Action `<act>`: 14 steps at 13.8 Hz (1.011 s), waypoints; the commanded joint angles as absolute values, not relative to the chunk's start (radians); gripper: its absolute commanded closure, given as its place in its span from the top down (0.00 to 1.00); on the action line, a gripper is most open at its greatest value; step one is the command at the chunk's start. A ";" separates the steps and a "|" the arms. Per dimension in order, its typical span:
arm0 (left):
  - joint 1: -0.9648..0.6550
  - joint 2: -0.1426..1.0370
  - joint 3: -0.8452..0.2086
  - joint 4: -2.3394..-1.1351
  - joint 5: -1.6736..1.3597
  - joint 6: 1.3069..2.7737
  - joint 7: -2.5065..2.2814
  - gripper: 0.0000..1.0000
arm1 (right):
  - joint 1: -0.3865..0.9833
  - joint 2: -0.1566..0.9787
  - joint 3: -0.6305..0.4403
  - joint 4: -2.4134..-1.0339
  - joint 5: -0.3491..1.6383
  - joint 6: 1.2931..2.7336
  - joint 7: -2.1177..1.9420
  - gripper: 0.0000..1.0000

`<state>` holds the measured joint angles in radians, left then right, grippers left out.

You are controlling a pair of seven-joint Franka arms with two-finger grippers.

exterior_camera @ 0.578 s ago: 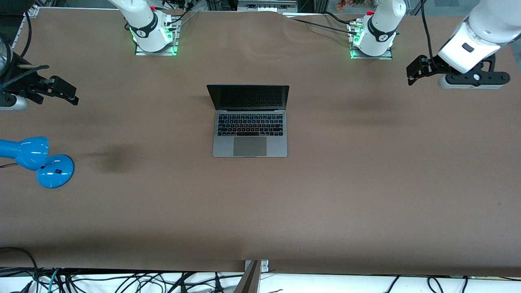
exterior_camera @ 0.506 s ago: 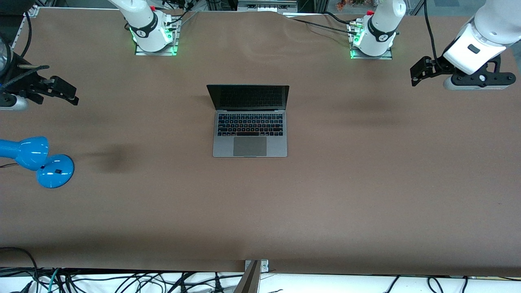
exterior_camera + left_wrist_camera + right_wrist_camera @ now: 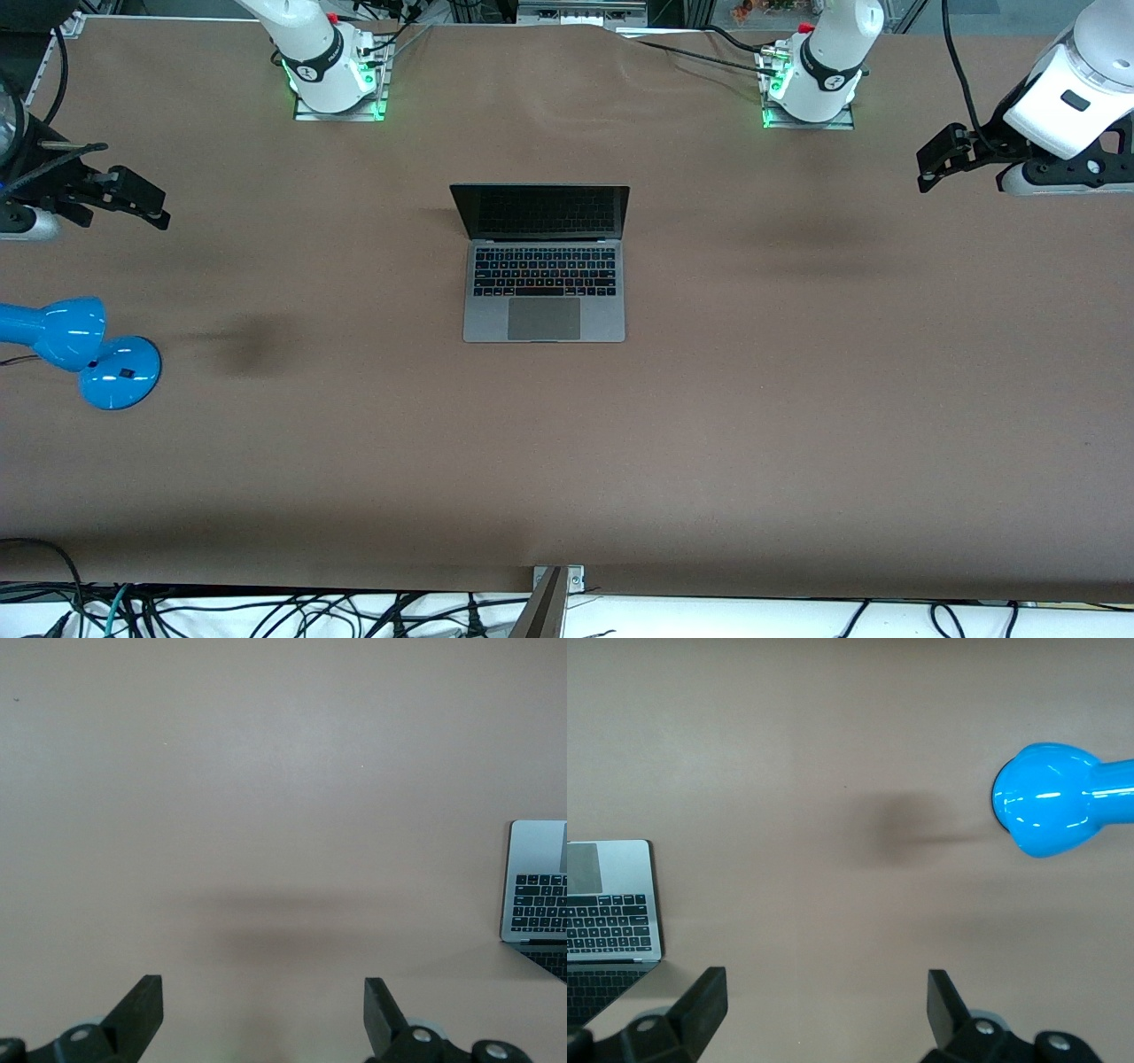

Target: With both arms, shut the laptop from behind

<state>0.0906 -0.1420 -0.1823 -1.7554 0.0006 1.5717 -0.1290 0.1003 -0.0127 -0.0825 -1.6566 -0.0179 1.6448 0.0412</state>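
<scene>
The laptop lies open in the middle of the table, with its dark screen upright and facing the front camera. Its edge shows in the left wrist view and in the right wrist view. My left gripper hangs open and empty over the table's left-arm end, well apart from the laptop. Its fingers frame bare table in the left wrist view. My right gripper hangs open and empty over the right-arm end, also over bare table in the right wrist view.
A blue desk lamp stands near the right-arm end of the table, nearer to the front camera than the right gripper. It also shows in the right wrist view. Brown table surrounds the laptop.
My left gripper has moved away from the laptop, toward the left-arm end of the table. The right arm and the laptop have not moved.
</scene>
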 commanded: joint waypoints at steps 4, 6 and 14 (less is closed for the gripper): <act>0.072 -0.123 -0.181 -1.721 0.014 1.528 -0.114 1.00 | 0.106 -0.020 -0.084 -1.663 -0.034 1.651 0.060 1.00; 0.071 -0.121 -0.181 -1.723 0.009 1.525 -0.115 1.00 | 0.106 -0.020 -0.084 -1.661 -0.035 1.651 0.060 1.00; 0.019 -0.112 -0.212 -1.736 -0.081 1.508 -0.144 1.00 | 0.106 -0.020 -0.084 -1.661 -0.035 1.649 0.060 1.00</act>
